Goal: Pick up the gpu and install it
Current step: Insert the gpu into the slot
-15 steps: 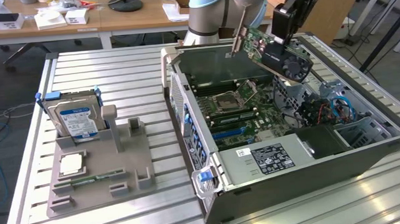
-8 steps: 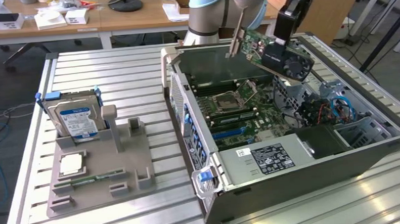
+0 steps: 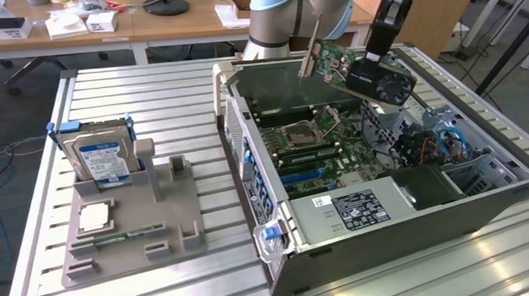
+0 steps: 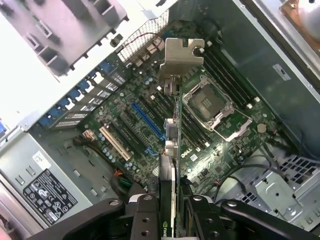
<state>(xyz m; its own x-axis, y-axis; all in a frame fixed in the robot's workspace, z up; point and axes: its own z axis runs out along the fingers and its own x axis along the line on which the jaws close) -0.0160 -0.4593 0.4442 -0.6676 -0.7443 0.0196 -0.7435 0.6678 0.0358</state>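
1. Computer case (image 3: 412,238): grey metal tower lying on its side with the side panel off, on a ribbed aluminium tabletop (image 3: 155,99).
2. Power supply (image 3: 339,208): silver-grey box with a black label, in the nearest corner of the case.
3. Fixture tray (image 3: 160,213): grey moulded plastic, on the tabletop at the exterior view's left, well apart from the case. It carries a narrow green memory stick (image 3: 116,238) lying flat near its front. Behind that stands a silver hard drive (image 3: 102,162) with a blue-white label, upright in a slot.
4. Motherboard (image 3: 309,153): dark green board on the floor of the case, with a square metal processor socket (image 3: 298,134) and a long blue expansion slot (image 4: 147,120).
5. gpu (image 3: 368,73): thin circuit card with a green board, a black fan shroud and a silvery metal bracket (image 3: 310,49) at one end. It is held tilted in the air above the far part of the open case, clear of the motherboard. In the wrist view it is seen edge-on over the slots.
6. Gripper (image 4: 174,210): black metal, its fingers (image 4: 145,210) closed against both faces of the gpu near the middle of its length.
7. Robot arm (image 3: 277,14): pale blue and silver, behind the case.
8. Wooden desks (image 3: 197,20): farthest back, with small boxes and a black lamp base.
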